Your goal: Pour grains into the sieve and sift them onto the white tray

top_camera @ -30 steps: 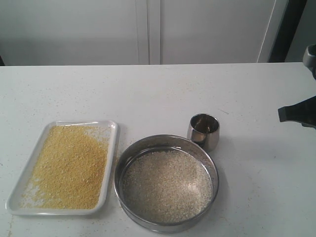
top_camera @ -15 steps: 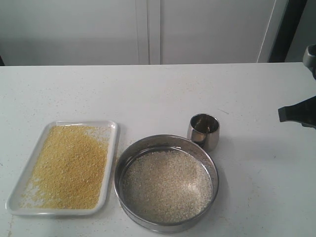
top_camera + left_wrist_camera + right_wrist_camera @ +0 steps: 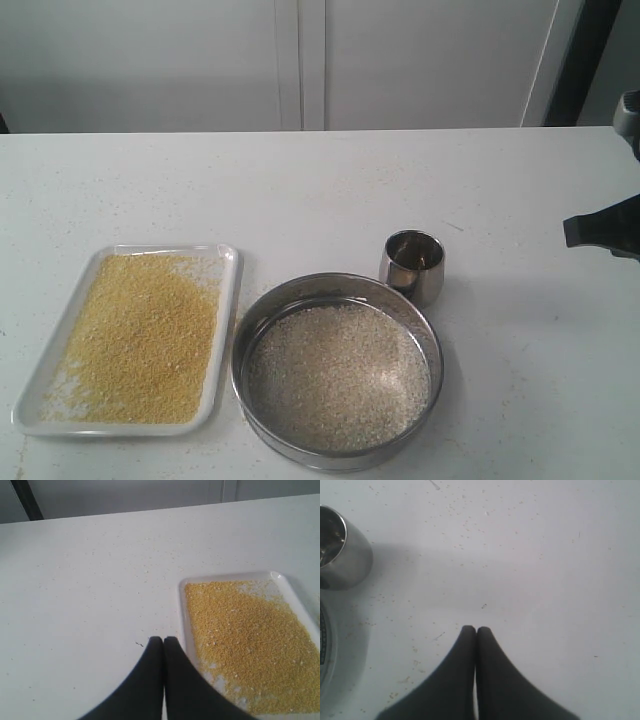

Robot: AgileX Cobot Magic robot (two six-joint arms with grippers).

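While both pincers are pressed fully shut on nothing, the left gripper (image 3: 163, 639) hangs just beside the white tray (image 3: 230, 576) of golden grains (image 3: 240, 635). The right gripper (image 3: 476, 628) hovers over the tabletop (image 3: 545, 555), near the steel cup (image 3: 342, 550); the sieve (image 3: 335, 283), holding pale grains (image 3: 335, 375), sits just past that cup.

**A plain test bench, by the look of it**

I work at a wide white table (image 3: 520, 400) with a lightly speckled top. Behind it are plain pale wall panels (image 3: 300, 60), and a dark upright post (image 3: 578, 60) stands at the far right. On the table are the white tray (image 3: 229, 290), the sieve (image 3: 330, 286) and a small steel cup (image 3: 413, 268). It looks to me like a lab or a demo room, but I cannot tell which.
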